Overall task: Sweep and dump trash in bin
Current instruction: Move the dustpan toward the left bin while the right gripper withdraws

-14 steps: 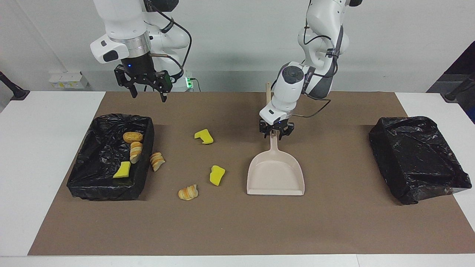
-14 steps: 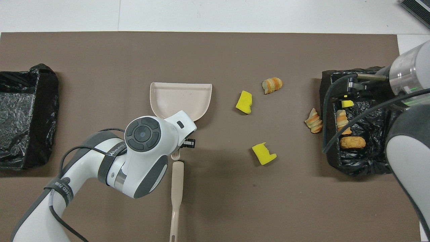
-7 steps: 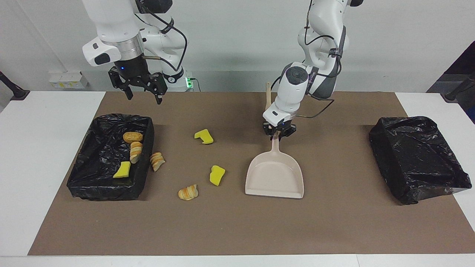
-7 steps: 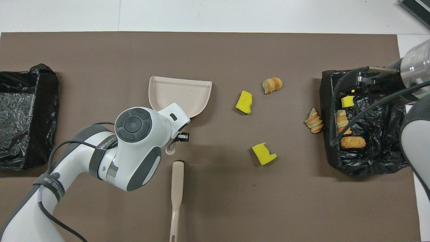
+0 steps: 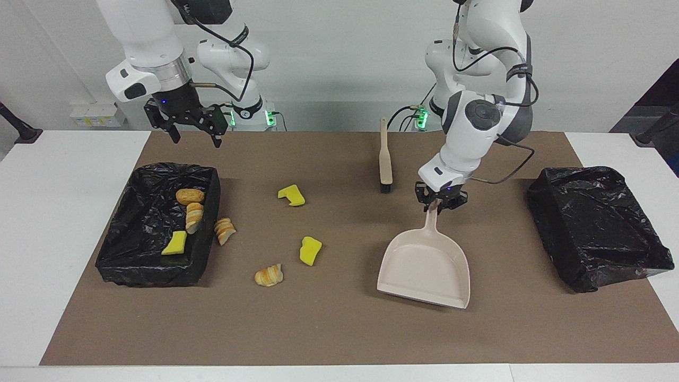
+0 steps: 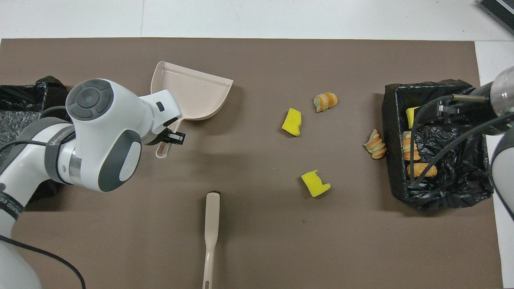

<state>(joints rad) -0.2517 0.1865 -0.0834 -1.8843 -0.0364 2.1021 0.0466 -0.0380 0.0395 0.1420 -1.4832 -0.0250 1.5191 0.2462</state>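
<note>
Left gripper [image 5: 441,203] is clenched on the dustpan [image 5: 426,268] handle; right gripper [image 5: 192,127] hangs released over the mat's edge by the bin [image 5: 154,265]. Trash [image 5: 310,250] – four bits loose on the mat [image 5: 339,329], three binned – looks light, spongy, prone to roll, so you sweep with the brush [image 5: 385,159], don't pinch. Mat flat, roomy

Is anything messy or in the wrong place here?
Yes. Four bits of trash lie loose on the brown mat, not in the bin: two yellow sponge chunks and two bread pieces, one bread piece right beside the bin's wall.
</note>
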